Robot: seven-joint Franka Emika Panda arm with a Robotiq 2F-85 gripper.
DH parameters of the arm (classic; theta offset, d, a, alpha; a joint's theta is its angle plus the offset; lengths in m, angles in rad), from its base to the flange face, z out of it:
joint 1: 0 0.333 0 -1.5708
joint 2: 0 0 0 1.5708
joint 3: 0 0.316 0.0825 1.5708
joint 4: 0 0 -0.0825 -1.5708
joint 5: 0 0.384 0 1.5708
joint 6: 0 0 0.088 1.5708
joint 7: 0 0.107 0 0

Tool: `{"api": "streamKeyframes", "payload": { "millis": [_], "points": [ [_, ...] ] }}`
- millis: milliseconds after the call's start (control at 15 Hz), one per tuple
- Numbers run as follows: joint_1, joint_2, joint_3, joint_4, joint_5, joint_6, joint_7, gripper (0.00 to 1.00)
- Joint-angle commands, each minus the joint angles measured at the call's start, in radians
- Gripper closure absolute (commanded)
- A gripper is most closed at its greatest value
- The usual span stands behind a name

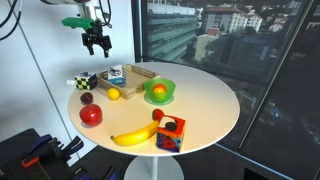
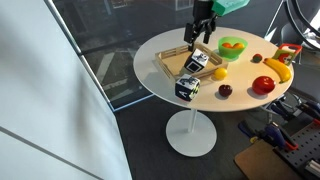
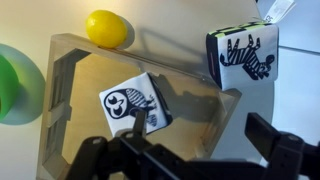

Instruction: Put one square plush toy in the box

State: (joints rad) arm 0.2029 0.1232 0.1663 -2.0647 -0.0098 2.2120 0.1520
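The square plush toy (image 3: pixel 135 103), with white and black patches and a blue side, lies inside the box (image 3: pixel 62 95), a shallow tan wooden tray. It shows in both exterior views (image 1: pixel 115 75) (image 2: pixel 197 62), resting in the box (image 1: pixel 142 70) (image 2: pixel 172 62). My gripper (image 3: pixel 205 140) is open and empty. It hangs above the box (image 1: pixel 97 42) (image 2: pixel 200 30), clear of the toy.
A yellow-green-white small cube (image 3: pixel 243 55) (image 2: pixel 187 88) sits outside the box near the table edge. A lemon (image 3: pixel 107 27), a green bowl (image 1: pixel 158 92), a red apple (image 1: pixel 91 115), a banana (image 1: pixel 135 135) and a larger red cube (image 1: pixel 170 132) are on the round white table (image 1: pixel 210 100).
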Motion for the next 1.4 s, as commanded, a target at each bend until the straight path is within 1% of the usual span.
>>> {"api": "streamKeyframes", "payload": {
  "millis": [0,200,600,1067,1333],
  "points": [
    [-0.002,0.003,0.0,0.018,0.003,-0.02,0.02,0.0],
    [-0.002,-0.002,0.005,0.014,0.019,-0.038,0.003,0.0],
    [0.003,-0.019,0.018,0.007,0.069,-0.146,-0.007,0.0],
    [0.008,-0.078,0.022,-0.018,0.06,-0.257,0.017,0.0],
    [0.008,-0.136,0.024,-0.047,0.057,-0.293,0.032,0.0]
  ]
}}
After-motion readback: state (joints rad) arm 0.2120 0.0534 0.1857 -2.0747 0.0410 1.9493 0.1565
